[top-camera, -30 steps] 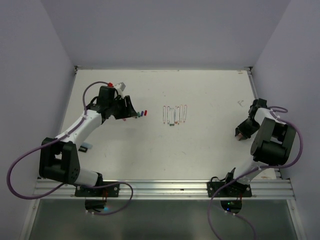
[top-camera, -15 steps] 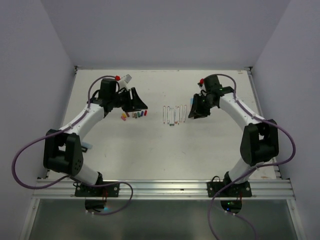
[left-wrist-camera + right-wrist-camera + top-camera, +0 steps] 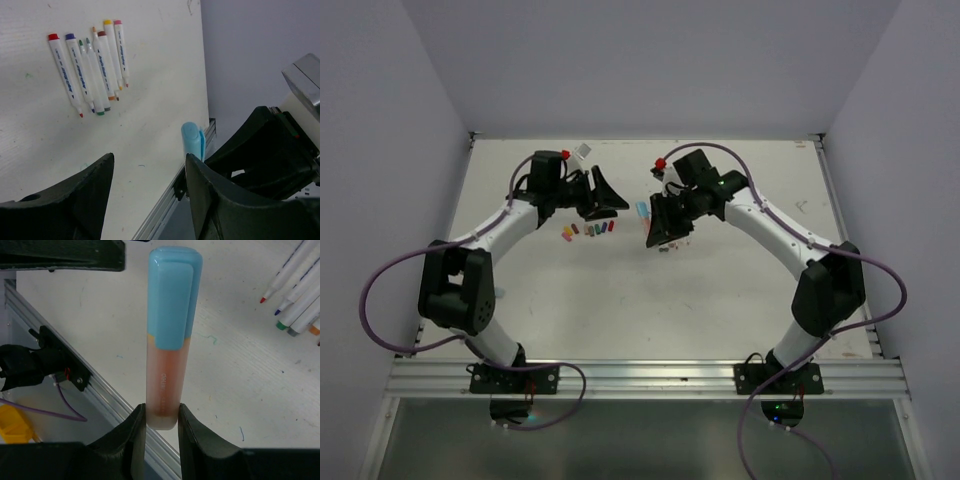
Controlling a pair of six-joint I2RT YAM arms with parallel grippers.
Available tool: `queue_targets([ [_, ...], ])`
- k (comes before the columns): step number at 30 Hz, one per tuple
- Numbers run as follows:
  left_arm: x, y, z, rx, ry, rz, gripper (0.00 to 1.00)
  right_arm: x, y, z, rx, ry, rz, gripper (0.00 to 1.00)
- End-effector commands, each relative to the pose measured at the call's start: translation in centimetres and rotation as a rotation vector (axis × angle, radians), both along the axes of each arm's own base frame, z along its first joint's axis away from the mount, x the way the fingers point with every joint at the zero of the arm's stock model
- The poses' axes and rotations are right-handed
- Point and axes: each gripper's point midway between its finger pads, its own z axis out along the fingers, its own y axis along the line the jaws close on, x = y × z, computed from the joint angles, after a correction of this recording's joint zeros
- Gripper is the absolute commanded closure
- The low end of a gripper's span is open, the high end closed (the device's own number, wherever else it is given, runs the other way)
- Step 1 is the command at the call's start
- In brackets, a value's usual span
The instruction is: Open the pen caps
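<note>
Overhead looking down, wrist views close, sharing pens (image 3: 100, 65)

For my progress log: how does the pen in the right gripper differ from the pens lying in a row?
The held pen has its light blue cap on; the row of pens shows bare tips. The held pen is clamped in the right gripper, off the table; the row of pens lies flat on it. Both are markers.
</note>
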Motion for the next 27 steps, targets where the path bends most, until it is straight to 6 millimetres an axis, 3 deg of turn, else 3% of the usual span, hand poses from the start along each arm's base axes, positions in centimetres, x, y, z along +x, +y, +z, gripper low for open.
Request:
queue_targets([
  [1, 0.1, -2.2, 2.5, -0.068, -0.024, -0.042, 0.38, -0.3, 1.8, 1.1, 0.029, -0.010, 0.046, 1.00],
  [7, -0.4, -3.0, 2.0, -0.068, 0.000, -0.048, 0.38, 0.1, 3.0, 1.1, 0.026, -0.014, 0.054, 1.00],
  [15, -0.6, -2.6, 2.1, -0.047, -0.006, -0.013, 0.39, 0.4, 2.8, 0.2, -0.001, -0.003, 0.035, 1.00],
  [27, -0.6, -3.4, 2.1, -0.079, 0.011, -0.026, 0.41, 0.8, 3.9, 0.9, 0.024, -0.006, 0.044, 1.00],
])
